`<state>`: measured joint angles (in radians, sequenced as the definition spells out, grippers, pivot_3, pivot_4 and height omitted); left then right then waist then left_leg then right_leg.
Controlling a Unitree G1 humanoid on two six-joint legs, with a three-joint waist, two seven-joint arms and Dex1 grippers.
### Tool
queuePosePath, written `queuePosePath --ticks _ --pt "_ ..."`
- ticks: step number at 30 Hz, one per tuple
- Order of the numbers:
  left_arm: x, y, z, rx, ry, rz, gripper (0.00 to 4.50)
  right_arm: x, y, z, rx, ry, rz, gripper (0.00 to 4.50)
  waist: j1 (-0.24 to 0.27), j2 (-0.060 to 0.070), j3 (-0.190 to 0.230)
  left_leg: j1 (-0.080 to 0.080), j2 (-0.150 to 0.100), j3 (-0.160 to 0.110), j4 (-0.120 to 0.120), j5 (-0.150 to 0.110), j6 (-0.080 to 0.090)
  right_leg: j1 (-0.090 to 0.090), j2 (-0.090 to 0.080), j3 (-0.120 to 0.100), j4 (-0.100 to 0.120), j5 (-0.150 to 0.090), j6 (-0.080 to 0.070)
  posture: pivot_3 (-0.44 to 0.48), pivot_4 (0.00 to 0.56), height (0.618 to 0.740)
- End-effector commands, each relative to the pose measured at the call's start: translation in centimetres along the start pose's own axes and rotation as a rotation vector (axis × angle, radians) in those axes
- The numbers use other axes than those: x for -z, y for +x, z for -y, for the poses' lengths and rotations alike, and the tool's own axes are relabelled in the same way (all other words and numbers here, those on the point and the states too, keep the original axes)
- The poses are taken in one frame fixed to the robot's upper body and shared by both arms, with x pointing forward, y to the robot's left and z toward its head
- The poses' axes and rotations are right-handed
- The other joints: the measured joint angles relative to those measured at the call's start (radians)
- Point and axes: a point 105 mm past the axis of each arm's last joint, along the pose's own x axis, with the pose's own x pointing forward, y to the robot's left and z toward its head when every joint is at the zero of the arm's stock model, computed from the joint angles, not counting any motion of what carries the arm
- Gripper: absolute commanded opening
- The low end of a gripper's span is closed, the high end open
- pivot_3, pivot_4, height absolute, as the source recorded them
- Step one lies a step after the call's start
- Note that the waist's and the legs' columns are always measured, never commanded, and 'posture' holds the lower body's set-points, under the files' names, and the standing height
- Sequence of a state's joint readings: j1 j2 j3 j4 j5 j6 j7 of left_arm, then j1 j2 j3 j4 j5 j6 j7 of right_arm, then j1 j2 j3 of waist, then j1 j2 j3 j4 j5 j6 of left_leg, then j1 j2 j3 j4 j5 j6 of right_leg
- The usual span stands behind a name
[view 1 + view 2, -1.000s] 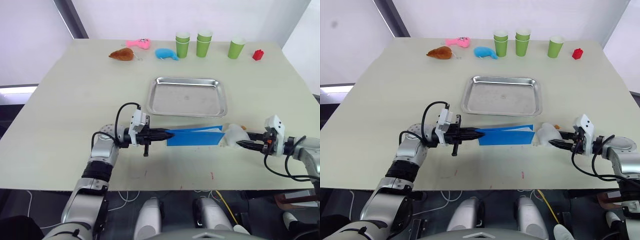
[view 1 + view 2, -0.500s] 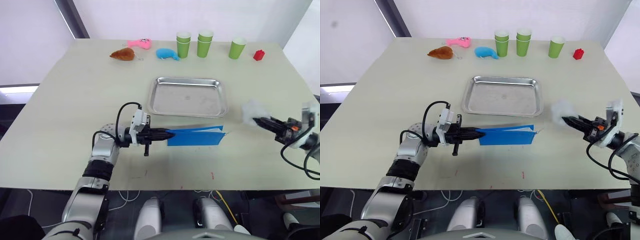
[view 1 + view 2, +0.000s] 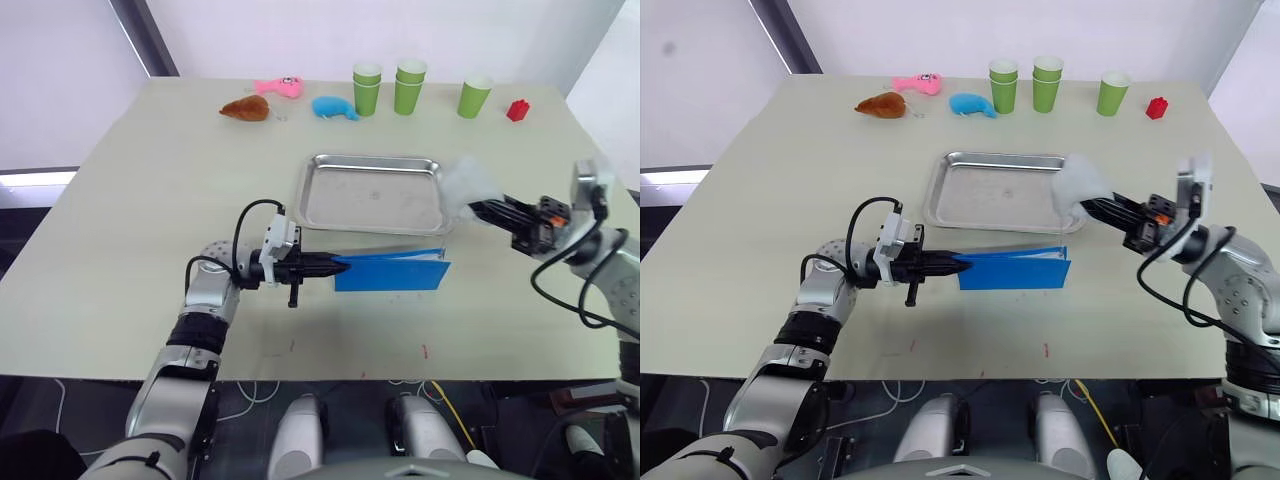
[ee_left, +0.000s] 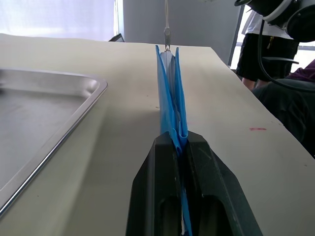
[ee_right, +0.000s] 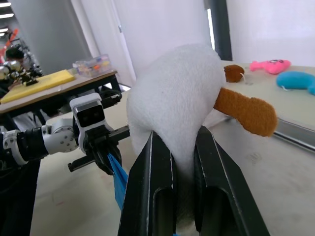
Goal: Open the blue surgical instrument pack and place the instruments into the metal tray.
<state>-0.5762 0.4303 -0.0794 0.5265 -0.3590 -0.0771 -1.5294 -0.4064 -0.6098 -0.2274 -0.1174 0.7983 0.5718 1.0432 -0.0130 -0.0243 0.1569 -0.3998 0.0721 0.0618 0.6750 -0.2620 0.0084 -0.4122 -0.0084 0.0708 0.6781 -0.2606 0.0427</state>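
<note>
Right gripper (image 3: 478,207) now lifted over the metal tray (image 3: 372,193)'s right rim, clamping a white plush toy (image 3: 465,181), left gripper (image 3: 341,265) pinching the blue surgical instrument pack (image 3: 392,273), tray empty.

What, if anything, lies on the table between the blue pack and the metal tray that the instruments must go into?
Nothing visible between them: the blue surgical instrument pack stands just in front of the empty metal tray. But the right gripper holds a white plush toy over the tray's right edge.
</note>
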Motion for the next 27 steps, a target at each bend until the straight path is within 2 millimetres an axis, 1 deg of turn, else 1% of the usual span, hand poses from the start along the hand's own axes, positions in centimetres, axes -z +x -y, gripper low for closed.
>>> queuePosePath --ticks 1,3,4,5,10,11,19,22,24,27 --pt "0.9 0.1 0.3 0.025 -0.01 -0.046 0.0 -0.2 3.0 -1.2 -0.096 -0.151 -0.048 0.05 0.001 0.0 0.0 0.0 0.0 0.0 0.0 0.0 0.0 0.0 0.0 0.0 0.0 0.0 0.0 0.0 0.15 0.739" --pt "0.9 0.1 0.3 0.027 -0.007 -0.05 0.0 0.5 4.4 -1.5 -0.131 -0.195 -0.083 0.05 0.001 0.0 0.0 0.0 0.0 0.0 0.0 0.0 0.0 0.0 0.0 0.0 0.0 0.0 0.0 0.0 0.15 0.739" --pt "0.9 0.1 0.3 0.026 -0.006 -0.051 0.0 0.9 5.6 -1.8 -0.162 -0.221 -0.095 0.05 0.0 0.0 0.0 0.0 0.0 0.0 0.0 0.0 0.0 0.0 0.0 0.0 0.0 0.0 0.0 0.0 0.15 0.739" --pt "0.9 0.1 0.3 0.025 -0.005 -0.051 0.0 1.1 6.3 -2.0 -0.183 -0.239 -0.102 0.05 0.0 0.0 0.0 0.0 0.0 0.0 0.0 0.0 0.0 0.0 0.0 0.0 0.0 0.0 0.0 0.0 0.15 0.739" --pt "0.7 0.1 0.3 0.019 0.0 -0.046 0.0 1.6 10.1 -3.5 -0.28 -0.325 -0.085 0.05 0.004 0.0 0.0 -0.001 0.0 -0.001 0.0 0.0 0.0 -0.001 0.0 -0.001 0.0 0.0 0.0 0.0 0.15 0.739" --pt "0.7 0.1 0.3 0.018 0.0 -0.046 0.0 1.6 10.6 -3.8 -0.295 -0.339 -0.082 0.05 0.004 0.0 0.0 -0.001 0.0 -0.001 0.0 0.0 0.0 -0.001 0.0 -0.001 0.0 0.0 0.0 0.0 0.15 0.739" --pt "0.8 0.1 0.3 0.006 -0.001 -0.043 0.0 1.4 13.5 -6.6 -0.394 -0.435 0.005 0.05 0.0 0.0 0.0 -0.001 0.001 -0.001 0.0 0.0 0.0 -0.001 0.0 -0.002 0.0 0.0 -0.001 0.0 0.15 0.739" --pt "0.9 0.1 0.3 0.007 -0.002 -0.042 0.0 1.9 14.4 -7.5 -0.4 -0.46 0.036 0.05 -0.001 0.0 0.0 -0.001 0.001 -0.001 0.0 0.0 0.0 -0.001 0.0 -0.002 0.0 0.0 0.0 0.0 0.15 0.739" --pt "0.9 0.2 0.3 0.008 -0.001 -0.041 0.0 2.3 14.6 -7.9 -0.401 -0.466 0.039 0.05 -0.001 0.0 0.0 -0.001 0.001 -0.001 0.0 0.0 0.0 -0.001 0.0 -0.002 0.0 0.0 -0.001 0.0 0.15 0.739" --pt "0.8 0.2 0.2 0.006 0.001 -0.041 0.0 3.1 14.2 -8.2 -0.424 -0.503 0.016 0.05 0.0 0.0 0.0 -0.001 0.001 -0.001 0.0 0.0 0.0 -0.001 0.0 -0.002 0.0 0.0 -0.001 0.0 0.15 0.739"
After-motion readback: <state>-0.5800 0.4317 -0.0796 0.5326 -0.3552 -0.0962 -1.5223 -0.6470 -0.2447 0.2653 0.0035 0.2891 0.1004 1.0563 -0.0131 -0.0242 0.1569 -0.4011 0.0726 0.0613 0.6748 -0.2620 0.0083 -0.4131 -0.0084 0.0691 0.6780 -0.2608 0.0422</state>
